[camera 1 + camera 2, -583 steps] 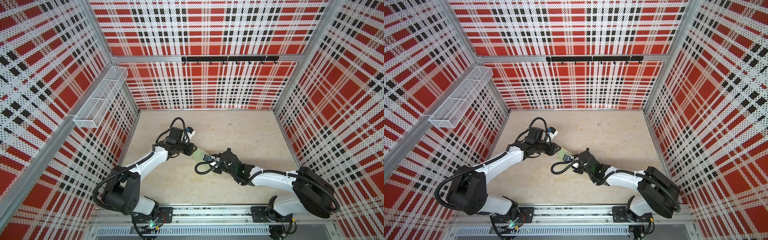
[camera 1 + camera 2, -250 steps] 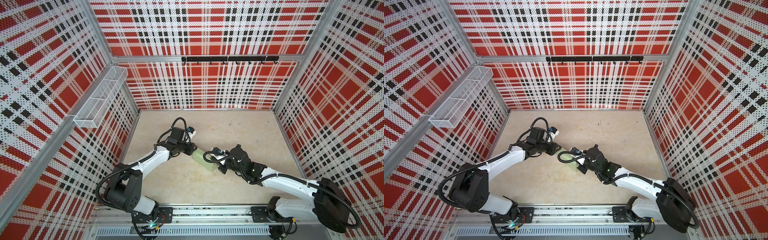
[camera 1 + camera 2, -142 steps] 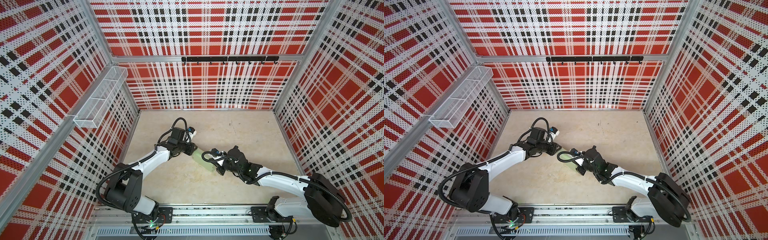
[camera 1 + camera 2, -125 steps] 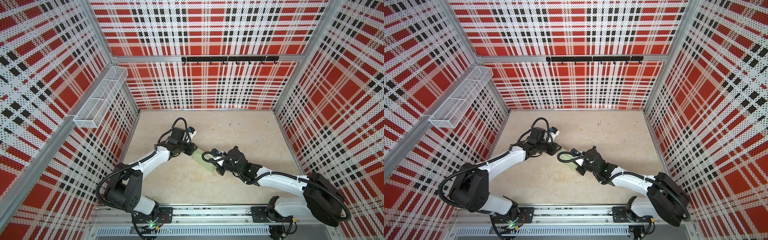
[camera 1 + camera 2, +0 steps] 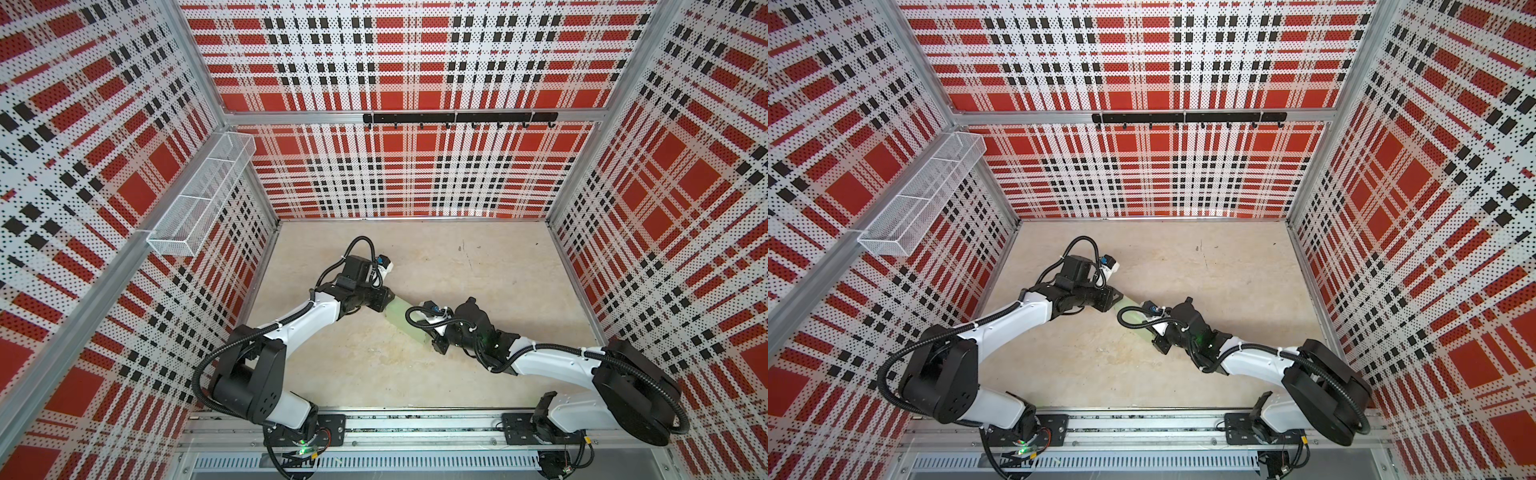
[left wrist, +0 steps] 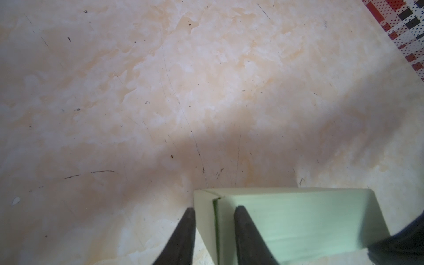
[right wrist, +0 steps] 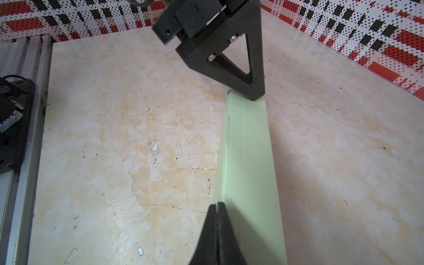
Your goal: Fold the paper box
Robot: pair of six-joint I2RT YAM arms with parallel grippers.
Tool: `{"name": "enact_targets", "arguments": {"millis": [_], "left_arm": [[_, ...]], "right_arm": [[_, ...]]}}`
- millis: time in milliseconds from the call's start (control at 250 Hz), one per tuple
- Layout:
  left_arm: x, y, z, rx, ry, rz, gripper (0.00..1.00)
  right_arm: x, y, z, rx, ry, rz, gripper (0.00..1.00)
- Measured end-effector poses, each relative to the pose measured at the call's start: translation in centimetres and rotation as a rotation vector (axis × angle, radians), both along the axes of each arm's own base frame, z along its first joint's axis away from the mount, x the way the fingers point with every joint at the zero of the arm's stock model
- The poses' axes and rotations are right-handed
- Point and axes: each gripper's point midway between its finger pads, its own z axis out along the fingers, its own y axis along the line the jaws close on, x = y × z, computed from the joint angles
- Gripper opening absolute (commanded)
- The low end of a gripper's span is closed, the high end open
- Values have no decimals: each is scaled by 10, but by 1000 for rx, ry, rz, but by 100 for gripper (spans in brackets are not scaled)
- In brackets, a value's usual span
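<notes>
You are working with the box [image 5: 397,316] held up off the table [image 5: 374,374] by your left gripper, its long axis running diagonally between your two grippers, one end at each. Your left gripper [image 6: 215,208] is pinching its end of the box, one finger outside the end wall and one on the broad face. Your right gripper [image 7: 216,204] is keeping its fingers pressed together with nothing showing between them, the tip sitting at the box's long seam edge, so the right arm is nearer that seam. The wall basket [image 5: 199,195] is showing nothing inside.
</notes>
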Motion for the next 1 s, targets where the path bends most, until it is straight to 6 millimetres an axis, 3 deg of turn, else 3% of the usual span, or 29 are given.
{"name": "enact_targets", "arguments": {"millis": [292,464,740,1000], "left_arm": [[-4,-1,8,-3,32,-23,34],[-9,-4,17,-3,37,-63,26],[-15,5,3,73,29,-85,12],[-8,2,1,64,-25,-83,10]], "right_arm": [[3,-2,0,17,3,-7,5],[5,-1,-1,19,3,-7,5],[5,1,-1,18,8,-1,5],[2,-2,0,-5,29,-1,5]]}}
